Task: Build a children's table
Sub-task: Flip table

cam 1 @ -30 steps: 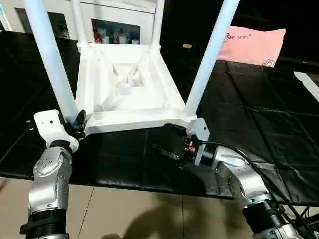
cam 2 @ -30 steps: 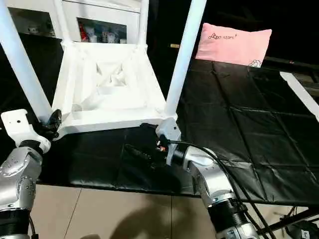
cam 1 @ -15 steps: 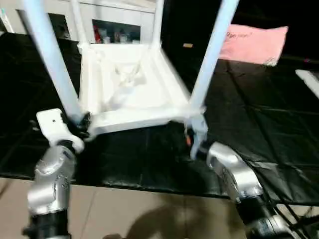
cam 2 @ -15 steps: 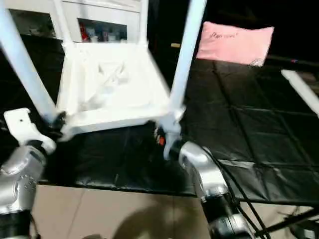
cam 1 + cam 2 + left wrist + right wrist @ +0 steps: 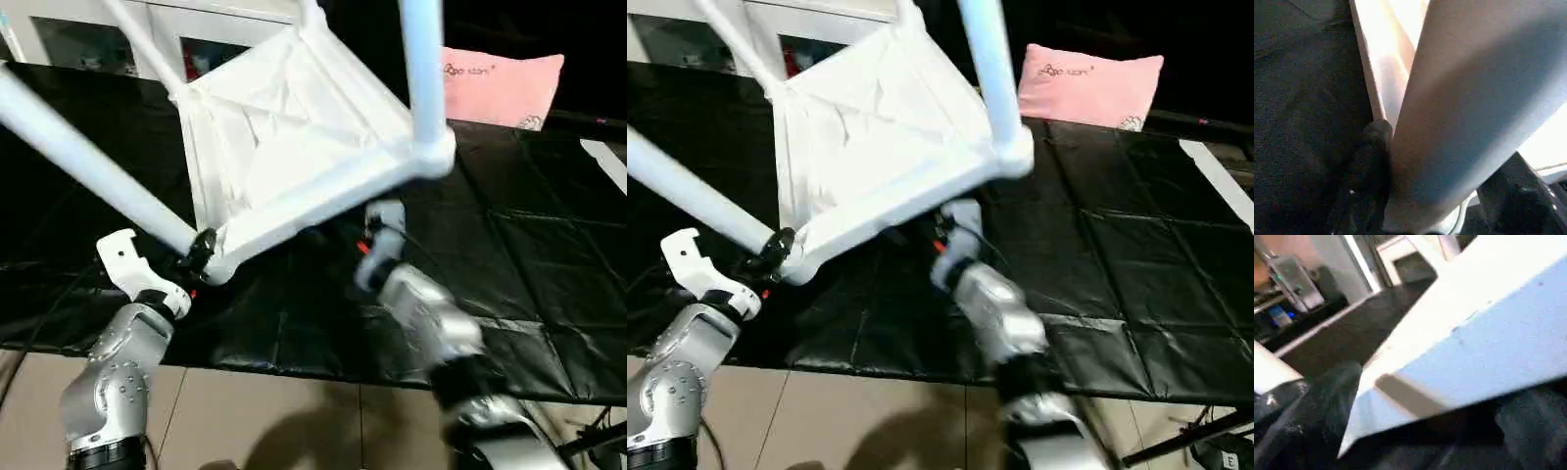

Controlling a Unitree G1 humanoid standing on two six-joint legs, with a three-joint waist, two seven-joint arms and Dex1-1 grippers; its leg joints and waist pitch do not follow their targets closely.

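Your table (image 5: 294, 137) is upside down and tilted, its ribbed underside facing the camera, one near corner low on your left and the other near corner raised on your right. It hangs over the black surface (image 5: 529, 245). Its legs (image 5: 88, 166) are all in their sockets, one slanting out to your upper left, another (image 5: 421, 69) rising almost straight up from the raised corner.

Your left hand (image 5: 196, 257) sits at the low corner, its two black fingers (image 5: 1371, 161) closed about the base of the slanting leg where it meets the socket; the wrist view shows the leg pressed between them.

Your right hand (image 5: 377, 230) is under the near edge of the tabletop, close to the raised corner. Its fingers (image 5: 1327, 396) stand wide apart with the white rim between them; you cannot tell whether they touch it.

A pink pillow (image 5: 505, 86) lies at the far right of the surface, well apart from the table. A white cabinet (image 5: 69, 39) stands behind.
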